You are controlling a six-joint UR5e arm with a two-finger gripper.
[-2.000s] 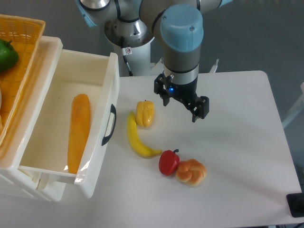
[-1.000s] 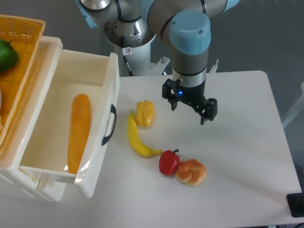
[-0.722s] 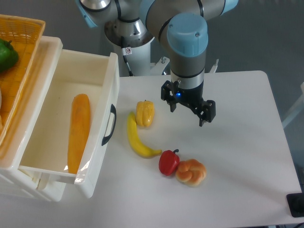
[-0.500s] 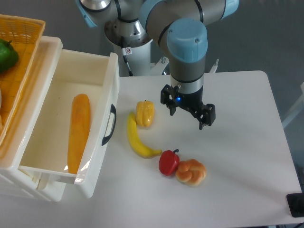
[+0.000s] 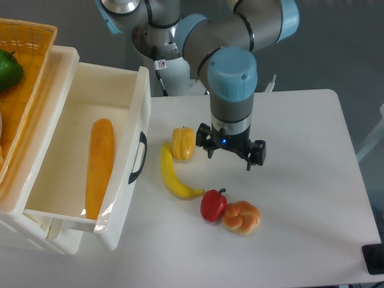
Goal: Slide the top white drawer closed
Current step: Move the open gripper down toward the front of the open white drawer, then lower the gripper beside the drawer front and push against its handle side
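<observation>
The gripper (image 5: 228, 157), fingers spread wide and holding nothing, hangs above the table (image 5: 300, 180) just right of the yellow pepper (image 5: 183, 143), while the top white drawer (image 5: 90, 156) stands pulled out farther left of that pepper.

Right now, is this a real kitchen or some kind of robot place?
Probably a robot lab, not a kitchen. A robot arm with a gripper hangs over a plain white table, with what looks like toy food on it, such as a banana, beside an open white drawer.
</observation>
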